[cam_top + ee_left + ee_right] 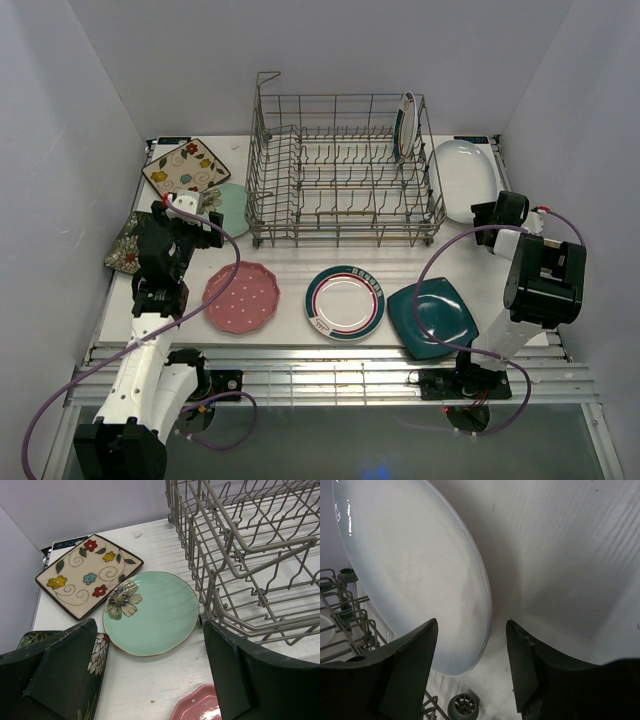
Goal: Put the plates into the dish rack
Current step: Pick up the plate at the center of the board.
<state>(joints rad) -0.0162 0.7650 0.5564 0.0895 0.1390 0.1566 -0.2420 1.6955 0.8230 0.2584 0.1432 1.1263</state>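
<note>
A white table [300, 262] fills mid-frame, pale walls [70, 110] surround it, and a slatted rail [330, 378] crosses the bottom.

You have soft, even overhead light in the top view: the table [290, 262] reads bright without clipping, and the dish rack [340, 170] throws only a faint shadow. That frame's bottom edge falls dark. In the left wrist view the mint plate [155, 612] is crisp, while the left gripper's fingers [55, 675] sit dark at the lower corners. Your right wrist view is dimmer. There the white oval plate [410, 565] shows a glare streak upper left and casts a broad soft shadow at centre.
</note>
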